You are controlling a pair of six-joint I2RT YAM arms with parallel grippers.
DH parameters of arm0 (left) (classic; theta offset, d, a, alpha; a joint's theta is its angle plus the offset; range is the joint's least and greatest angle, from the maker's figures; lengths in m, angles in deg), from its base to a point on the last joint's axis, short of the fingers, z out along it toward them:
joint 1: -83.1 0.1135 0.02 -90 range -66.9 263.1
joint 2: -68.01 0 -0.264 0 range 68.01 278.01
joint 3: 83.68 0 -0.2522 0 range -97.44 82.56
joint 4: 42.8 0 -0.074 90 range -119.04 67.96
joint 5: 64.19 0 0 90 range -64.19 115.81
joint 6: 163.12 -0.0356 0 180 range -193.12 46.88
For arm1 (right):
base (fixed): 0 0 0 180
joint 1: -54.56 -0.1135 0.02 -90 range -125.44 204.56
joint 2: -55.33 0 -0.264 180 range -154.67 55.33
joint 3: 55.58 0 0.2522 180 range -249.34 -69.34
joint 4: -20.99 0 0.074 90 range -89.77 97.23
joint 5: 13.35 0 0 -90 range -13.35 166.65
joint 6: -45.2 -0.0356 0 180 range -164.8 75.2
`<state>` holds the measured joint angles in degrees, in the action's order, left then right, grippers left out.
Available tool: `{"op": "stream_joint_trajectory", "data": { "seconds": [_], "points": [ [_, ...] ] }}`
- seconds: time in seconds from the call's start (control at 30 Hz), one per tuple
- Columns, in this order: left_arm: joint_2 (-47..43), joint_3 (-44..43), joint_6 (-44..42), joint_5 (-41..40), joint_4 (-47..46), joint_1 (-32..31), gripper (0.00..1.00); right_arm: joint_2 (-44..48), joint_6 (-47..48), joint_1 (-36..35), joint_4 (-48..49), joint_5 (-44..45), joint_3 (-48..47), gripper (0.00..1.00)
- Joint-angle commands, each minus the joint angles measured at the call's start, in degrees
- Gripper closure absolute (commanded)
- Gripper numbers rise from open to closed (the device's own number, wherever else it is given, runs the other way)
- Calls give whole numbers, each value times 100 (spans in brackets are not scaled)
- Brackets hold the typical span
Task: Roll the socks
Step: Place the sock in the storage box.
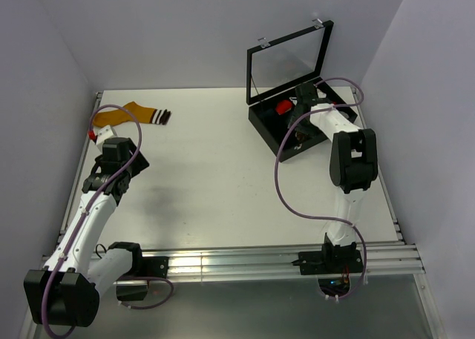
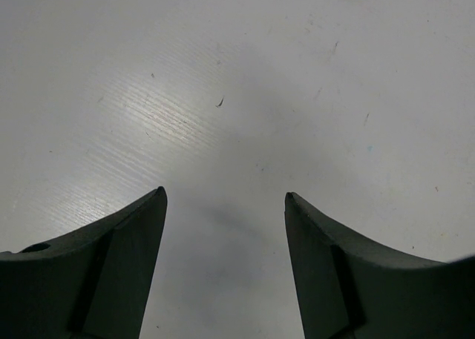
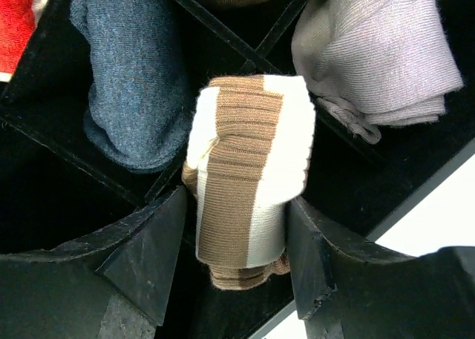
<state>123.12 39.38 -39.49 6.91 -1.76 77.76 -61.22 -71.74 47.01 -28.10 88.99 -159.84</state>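
Pose: left gripper (image 2: 225, 194) raised over table (image 2: 223, 72), released | right gripper (image 3: 237, 198) down in box (image 1: 261, 125), released, straddling brown-cream sock (image 3: 245, 142).

- Desk (image 2: 237, 94): white, matt, finely ribbed sheet with a faint sheen and small scuffs.
- Brown-and-cream sock (image 3: 249, 176): ribbed knit cloth, slightly fuzzy.
- Blue-grey bundle (image 3: 126, 79): soft, nappy knit.
- Pale bundle (image 3: 378, 50): fine, smooth knit.
- Box (image 1: 266, 131): matt black.
- Lid (image 1: 289, 61): glossy pane.
- Left end effector (image 2: 225, 193), right end effector (image 3: 236, 205): dark matt plastic.
- Near rail (image 1: 245, 261): bright metal.
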Motion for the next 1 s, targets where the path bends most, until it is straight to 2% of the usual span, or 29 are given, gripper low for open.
{"op": "stream_joint_trajectory", "data": {
  "seconds": [0.0, 0.47, 0.7, 0.97],
  "points": [
    [-106, -6, -102, 35, -136, -19, 30, 79, -31, -71, -1266, -469, 217, 35],
    [-88, -6, -111, 44, -145, -19, 30, 669, -250, -53, -1363, 93, -222, 34],
    [-123, 2, -111, 35, -154, -19, 30, 449, -312, 69, -1222, 234, -311, 51],
    [-124, 2, -111, 35, -154, -19, 30, 212, -286, 149, -897, -20, 391, 75]
  ]
}}
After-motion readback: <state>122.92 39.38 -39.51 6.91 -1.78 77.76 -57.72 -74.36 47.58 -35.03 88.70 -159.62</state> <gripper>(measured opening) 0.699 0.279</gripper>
